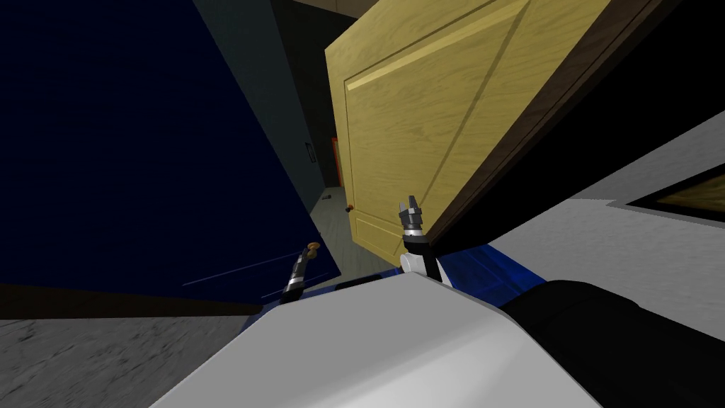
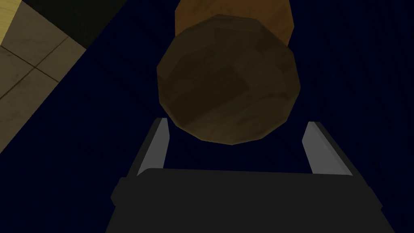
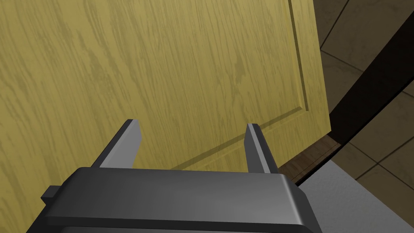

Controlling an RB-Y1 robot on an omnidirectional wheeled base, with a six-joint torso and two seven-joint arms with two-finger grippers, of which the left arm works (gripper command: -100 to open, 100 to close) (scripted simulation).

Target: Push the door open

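**Operator:** Door location?

**Technician:** Navy door (image 1: 141, 156) close ahead on left side, with round brown knob (image 2: 228, 79) near free edge. Wooden door (image 1: 425, 120) on right side, light oak grain with recessed panels, standing at an angle. Dark brown edge (image 1: 538, 120) along its near side. Narrow gap between the two doors, with grey tiled floor (image 1: 331, 230) showing through.

**Operator:** Left gripper (image 2: 237, 121) status?

**Technician:** Released, fingers spread wide. Knob just beyond fingertips and centred between them, not clasped. Contact with knob: cannot tell.

**Operator:** Right gripper (image 3: 193, 123) status?

**Technician:** Released too, fingers parallel and apart, holding nothing. Aimed at flat face of wooden door, beside corner of a recessed panel and near door's corner. Fingertips very close to face. Contact: cannot tell.

**Operator:** Anything in the way?

**Technician:** Small dark knob (image 1: 349, 208) on far edge of wooden door, beside gap. Both doors near arms, with navy door's free edge nearest left gripper.
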